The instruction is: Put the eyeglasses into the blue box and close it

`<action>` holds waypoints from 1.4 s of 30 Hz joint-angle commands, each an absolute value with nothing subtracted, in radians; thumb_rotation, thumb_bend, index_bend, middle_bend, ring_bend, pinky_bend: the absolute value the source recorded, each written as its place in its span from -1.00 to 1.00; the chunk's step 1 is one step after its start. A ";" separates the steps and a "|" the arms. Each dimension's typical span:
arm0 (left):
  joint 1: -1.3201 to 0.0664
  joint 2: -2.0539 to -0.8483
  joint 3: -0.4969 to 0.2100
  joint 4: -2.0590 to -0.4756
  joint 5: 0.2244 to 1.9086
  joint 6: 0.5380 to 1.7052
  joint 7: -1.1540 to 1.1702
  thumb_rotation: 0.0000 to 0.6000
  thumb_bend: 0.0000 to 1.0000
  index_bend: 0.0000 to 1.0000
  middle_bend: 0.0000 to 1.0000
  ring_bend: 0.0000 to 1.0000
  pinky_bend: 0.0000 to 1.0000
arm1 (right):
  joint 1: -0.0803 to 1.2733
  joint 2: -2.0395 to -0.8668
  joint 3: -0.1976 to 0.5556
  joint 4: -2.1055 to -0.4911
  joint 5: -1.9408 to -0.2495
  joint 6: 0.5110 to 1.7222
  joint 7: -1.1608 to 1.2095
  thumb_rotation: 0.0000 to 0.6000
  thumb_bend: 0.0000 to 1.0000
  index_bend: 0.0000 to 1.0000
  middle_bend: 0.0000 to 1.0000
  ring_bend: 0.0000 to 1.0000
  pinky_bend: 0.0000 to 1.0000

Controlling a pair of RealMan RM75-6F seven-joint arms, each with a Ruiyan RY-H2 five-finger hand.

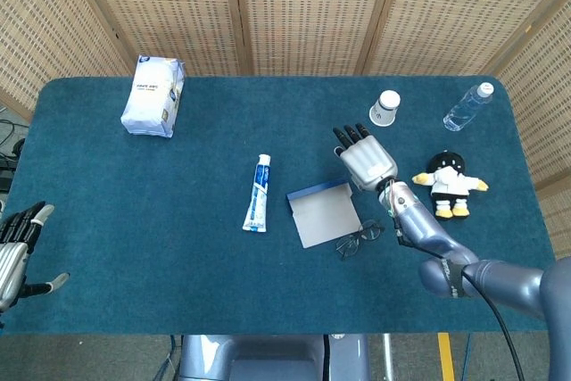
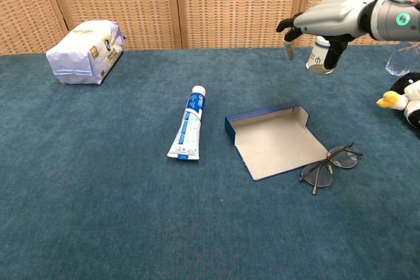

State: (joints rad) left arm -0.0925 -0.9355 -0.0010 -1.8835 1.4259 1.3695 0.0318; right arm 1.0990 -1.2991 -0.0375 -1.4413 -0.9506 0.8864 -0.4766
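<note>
Not much done yet: the thin wire-framed eyeglasses [image 2: 330,164] are lying on the desk just beside the open flat blue cardboard box [image 2: 274,140], nothing loaded, right robot hand [image 1: 365,156] spread empty above

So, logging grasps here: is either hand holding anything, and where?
Nothing is held. The right hand hangs open above the table; the left hand is open and empty.

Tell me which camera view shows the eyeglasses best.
The chest view: the eyeglasses lie close and large, both lenses and a temple clear, beside the open blue box. The head view shows them small and thin from above.
</note>
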 commanded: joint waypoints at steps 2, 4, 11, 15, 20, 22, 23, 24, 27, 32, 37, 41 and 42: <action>-0.089 -0.936 0.006 -1.886 1.440 1.375 0.034 1.00 -0.80 -1.00 -1.00 -1.00 -1.00 | 0.913 -1.229 -0.101 -1.447 -1.389 1.124 -0.182 1.00 -0.72 -0.44 -1.00 -1.00 -0.83; -0.087 -0.936 0.011 -1.887 1.453 1.379 0.034 1.00 -0.80 -1.00 -1.00 -1.00 -1.00 | 0.871 -1.238 -0.130 -1.413 -1.480 1.183 -0.134 1.00 -0.83 -0.48 -1.00 -1.00 -0.83; -0.073 -0.936 0.025 -1.888 1.495 1.407 0.032 1.00 -0.80 -1.00 -1.00 -1.00 -1.00 | 0.781 -1.262 -0.181 -1.365 -1.600 1.253 -0.117 1.00 -1.00 -0.69 -1.00 -1.00 -0.83; -0.062 -0.938 0.033 -1.885 1.517 1.426 0.031 1.00 -0.80 -1.00 -1.00 -1.00 -1.00 | 0.738 -1.285 -0.192 -1.343 -1.636 1.267 -0.130 1.00 -0.98 -0.69 -1.00 -1.00 -0.83; -0.046 -0.939 0.046 -1.880 1.548 1.452 0.027 1.00 -0.80 -1.00 -1.00 -1.00 -1.00 | 0.703 -1.357 -0.191 -1.282 -1.661 1.256 -0.143 1.00 -0.91 -0.69 -1.00 -1.00 -0.83; -0.043 -0.940 0.048 -1.878 1.556 1.459 0.024 1.00 -0.80 -1.00 -1.00 -1.00 -1.00 | 0.697 -1.377 -0.187 -1.260 -1.668 1.250 -0.142 1.00 -0.89 -0.69 -1.00 -1.00 -0.83; -0.041 -0.940 0.049 -1.877 1.561 1.463 0.023 1.00 -0.81 -1.00 -1.00 -1.00 -1.00 | 0.693 -1.389 -0.185 -1.248 -1.671 1.247 -0.141 1.00 -0.89 -0.67 -1.00 -1.00 -0.83; -0.040 -0.940 0.050 -1.877 1.563 1.465 0.022 1.00 -0.81 -1.00 -1.00 -1.00 -1.00 | 0.691 -1.396 -0.183 -1.240 -1.673 1.245 -0.141 1.00 -0.86 -0.65 -1.00 -1.00 -0.83; -0.037 -0.940 0.052 -1.875 1.569 1.470 0.019 1.00 -0.80 -1.00 -1.00 -1.00 -1.00 | 0.684 -1.420 -0.177 -1.216 -1.680 1.236 -0.135 1.00 -0.71 -0.54 -1.00 -1.00 -0.83; -0.036 -0.940 0.053 -1.874 1.574 1.471 0.019 1.00 -0.81 -1.00 -1.00 -1.00 -1.00 | 0.680 -1.453 -0.163 -1.192 -1.685 1.219 -0.121 1.00 -0.48 -0.43 -1.00 -1.00 -0.83; -0.035 -0.939 0.054 -1.874 1.577 1.472 0.018 1.00 -0.81 -1.00 -1.00 -1.00 -1.00 | 0.681 -1.479 -0.147 -1.177 -1.684 1.197 -0.117 1.00 -0.37 -0.36 -1.00 -1.00 -0.83; -0.034 -0.938 0.055 -1.872 1.580 1.473 0.016 1.00 -0.80 -1.00 -1.00 -1.00 -1.00 | 0.686 -1.494 -0.140 -1.165 -1.681 1.167 -0.127 1.00 -0.28 -0.31 -1.00 -1.00 -0.83; -0.034 -0.938 0.055 -1.871 1.580 1.474 0.015 1.00 -0.80 -1.00 -1.00 -1.00 -1.00 | 0.686 -1.497 -0.139 -1.162 -1.680 1.157 -0.130 1.00 -0.27 -0.30 -1.00 -1.00 -0.83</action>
